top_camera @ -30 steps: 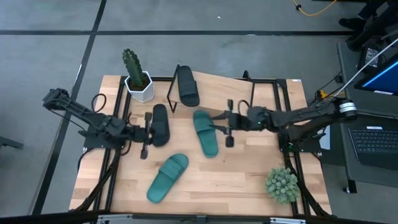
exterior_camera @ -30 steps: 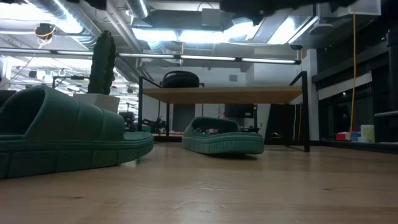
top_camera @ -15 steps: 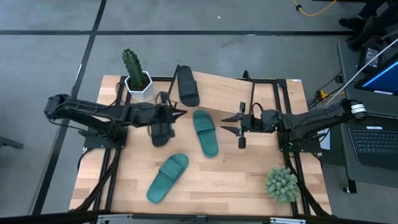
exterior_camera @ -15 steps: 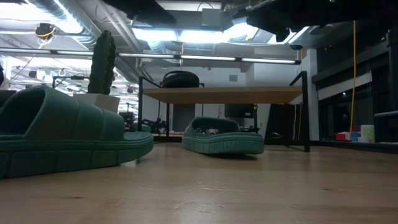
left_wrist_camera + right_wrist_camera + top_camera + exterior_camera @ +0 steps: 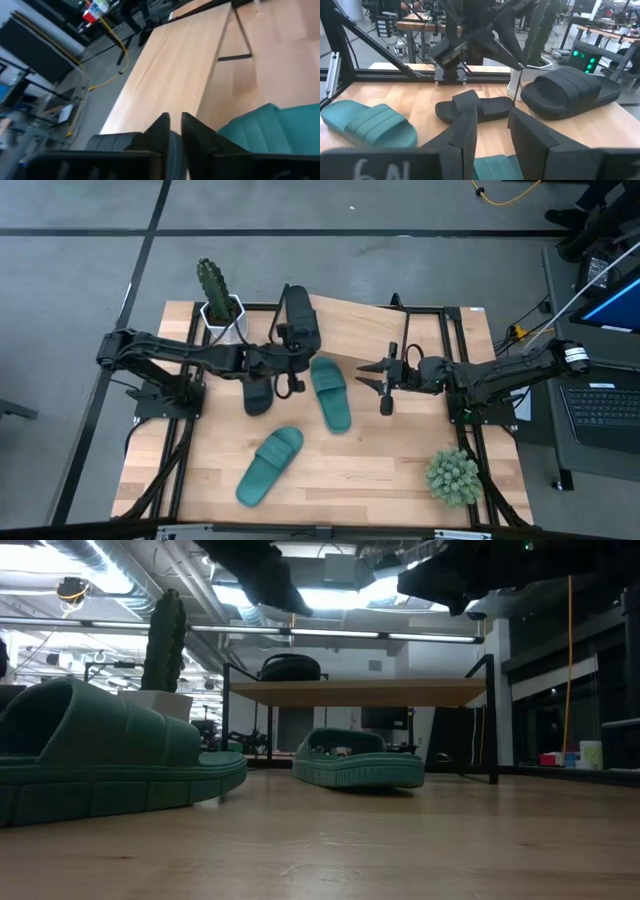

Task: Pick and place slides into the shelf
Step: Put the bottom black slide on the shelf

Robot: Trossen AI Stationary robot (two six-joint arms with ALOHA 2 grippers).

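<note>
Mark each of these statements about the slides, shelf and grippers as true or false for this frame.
1. One black slide lies on the shelf. True.
2. Both teal slides are on the shelf. False: one teal slide and the other lie on the table.
3. The right gripper holds a slide. False: it is open and empty.
4. A second black slide lies on the table under the left arm. True.
5. The left gripper hangs above the table beside the shelf. True.
</note>
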